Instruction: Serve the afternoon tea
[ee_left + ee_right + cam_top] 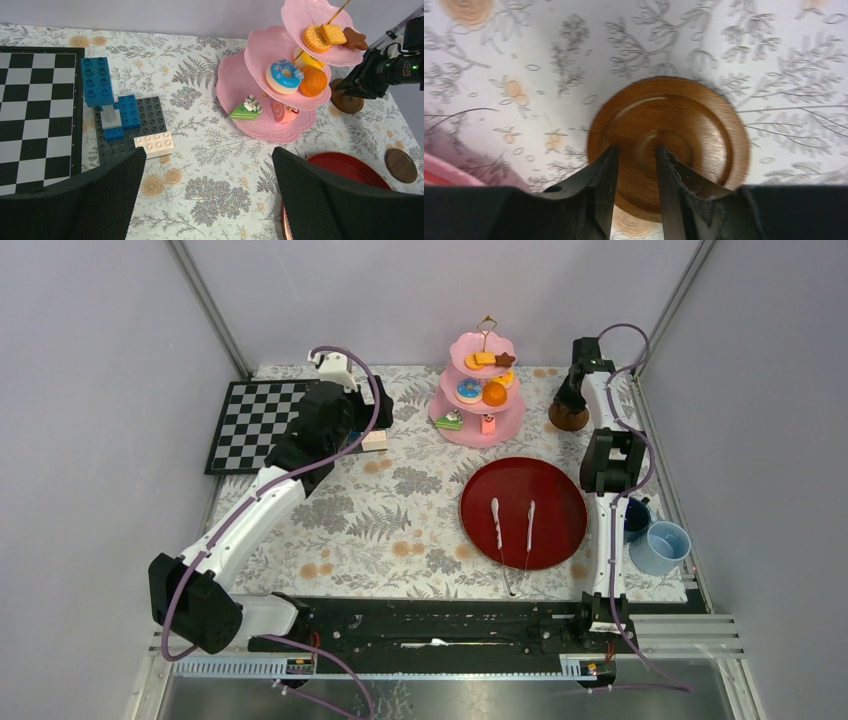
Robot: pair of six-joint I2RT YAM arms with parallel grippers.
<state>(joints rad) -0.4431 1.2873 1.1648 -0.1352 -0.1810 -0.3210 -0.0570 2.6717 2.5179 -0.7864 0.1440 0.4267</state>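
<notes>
The pink three-tier stand (480, 430) stands at the back centre with several toy sweets on it, such as a blue donut (283, 76) and biscuits (324, 36). A brown saucer (568, 421) lies right of the stand. My right gripper (570, 405) hovers right over it. In the right wrist view the fingers (636, 148) stand a narrow gap apart above the saucer (704, 130), with nothing between them. A second saucer (401, 165) lies near the red tray. Two blue cups (660, 546) stand at the right edge. My left gripper (208, 152) is wide open and empty left of the stand.
A dark red tray (560, 510) with white tongs (497, 520) lies front right. A chessboard (250, 425) is at the back left. Toy bricks (120, 120) sit beside it, just ahead of my left gripper. Frame posts stand at the back corners.
</notes>
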